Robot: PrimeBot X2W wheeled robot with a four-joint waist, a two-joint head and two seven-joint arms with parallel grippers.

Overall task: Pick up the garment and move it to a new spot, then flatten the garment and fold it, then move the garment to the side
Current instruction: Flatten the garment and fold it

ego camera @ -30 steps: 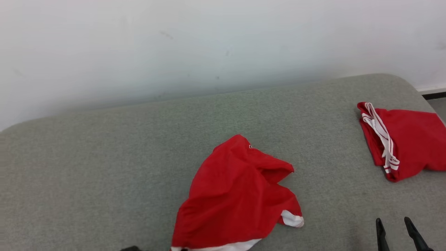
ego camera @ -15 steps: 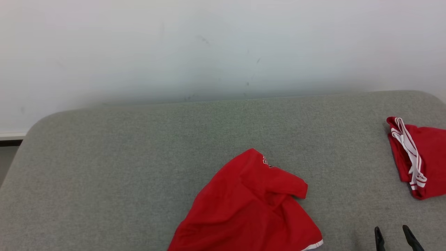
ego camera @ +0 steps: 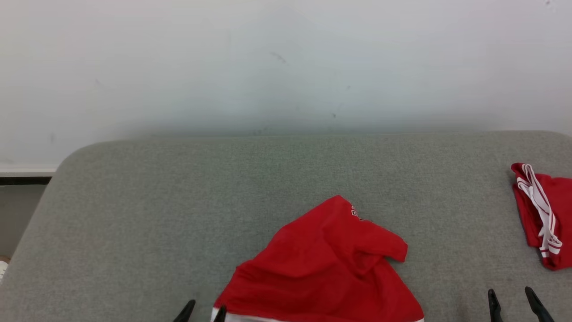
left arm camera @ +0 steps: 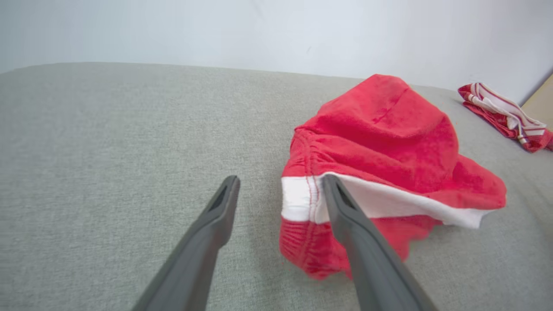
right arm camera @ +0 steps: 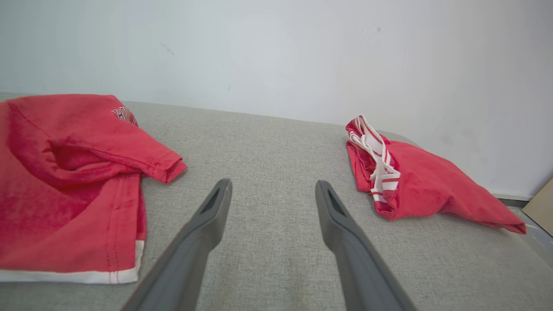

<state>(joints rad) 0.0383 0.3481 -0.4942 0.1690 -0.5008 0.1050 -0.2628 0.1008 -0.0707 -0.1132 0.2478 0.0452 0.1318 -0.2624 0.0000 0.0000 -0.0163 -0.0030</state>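
1. Head view: we note the red garment (ego camera: 326,264) crumpled at the near edge of the grey surface (ego camera: 156,201), about midway along it. The left gripper (ego camera: 204,312) sits just beside its white hem (ego camera: 250,318). The right gripper (ego camera: 511,302) is well apart, toward the near right corner. A second red garment (ego camera: 543,214), white-striped, lies at the right edge.
2. Left wrist view: we see the jaws spread wide with bare surface and part of the red garment between them. One finger (left arm camera: 363,242) crosses in front of the white hem; contact unclear.
3. Right wrist view: jaws wide, nothing held, pointing at bare surface between the two garments.
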